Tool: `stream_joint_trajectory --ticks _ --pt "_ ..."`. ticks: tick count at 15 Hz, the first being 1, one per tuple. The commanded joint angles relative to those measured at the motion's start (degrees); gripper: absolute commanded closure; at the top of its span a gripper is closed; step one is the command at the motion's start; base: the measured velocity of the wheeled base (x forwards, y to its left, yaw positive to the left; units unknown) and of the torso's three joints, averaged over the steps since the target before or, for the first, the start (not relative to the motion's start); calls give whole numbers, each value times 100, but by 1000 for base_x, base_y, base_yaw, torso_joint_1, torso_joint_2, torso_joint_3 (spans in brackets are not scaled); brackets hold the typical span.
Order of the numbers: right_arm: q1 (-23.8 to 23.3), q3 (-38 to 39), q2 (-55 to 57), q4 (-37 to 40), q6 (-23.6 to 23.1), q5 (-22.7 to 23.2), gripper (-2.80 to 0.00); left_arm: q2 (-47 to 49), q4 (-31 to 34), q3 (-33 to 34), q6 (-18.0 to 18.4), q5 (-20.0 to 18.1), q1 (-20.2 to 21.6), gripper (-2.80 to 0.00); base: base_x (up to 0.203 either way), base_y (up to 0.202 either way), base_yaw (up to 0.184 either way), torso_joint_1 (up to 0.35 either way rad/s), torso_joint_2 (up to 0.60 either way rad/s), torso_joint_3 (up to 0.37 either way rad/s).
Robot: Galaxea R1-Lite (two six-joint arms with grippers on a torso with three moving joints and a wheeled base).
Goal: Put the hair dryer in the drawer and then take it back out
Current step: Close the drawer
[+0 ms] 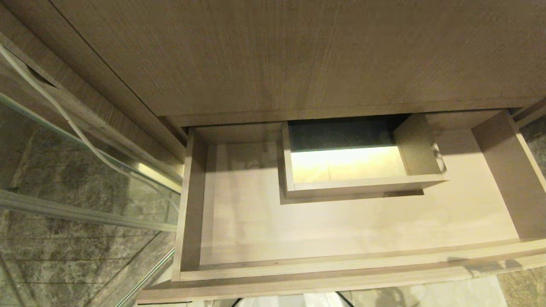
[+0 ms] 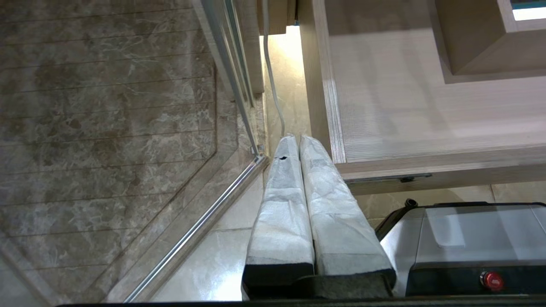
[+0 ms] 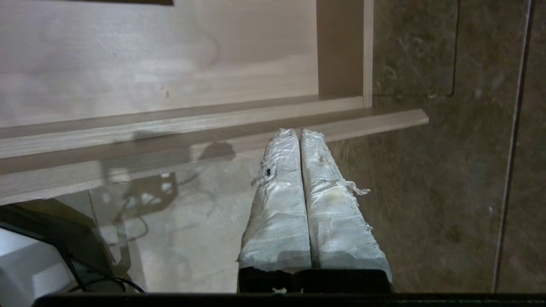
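Beige wood drawer (image 1: 354, 238) pulled out, R edge cut off; boxed cutout (image 1: 362, 183) at back.

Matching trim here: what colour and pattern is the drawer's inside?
Light beige wood grain on the drawer; clearest in the head view.

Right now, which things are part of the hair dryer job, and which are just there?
Part of the job:
- drawer, pulled open, nothing showing inside
- right gripper, shut, holding nothing, in front of the drawer
- hair dryer: not in view

Just there:
- left gripper, shut, beside the drawer
- white cord
- glass door
- marble floor
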Motion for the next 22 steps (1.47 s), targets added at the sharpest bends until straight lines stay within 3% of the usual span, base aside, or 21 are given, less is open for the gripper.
stream_joint_trajectory --ticks 1,4,9,14,18,22 --pt "0 95 290 240 17 -230 0 -2 0 9 -4 0 2 0 0 0 0 64 34 52" --pt "-3 187 709 708 33 -662 0 -2 0 9 -4 0 2 0 0 0 0 34 15 41" --pt "264 881 926 1276 -252 -580 0 -2 0 9 -4 0 2 0 0 0 0 3 2 14" --pt "265 853 1989 595 -40 -3 0 -2 0 3 -4 0 2 0 0 0 0 0 0 0" --pt "264 815 2859 -110 -5 69 0 -2 0 6 -4 0 2 0 0 0 0 0 0 0" --pt "264 738 3568 -208 -49 47 0 -2 0 9 -4 0 2 0 0 0 0 0 0 0"
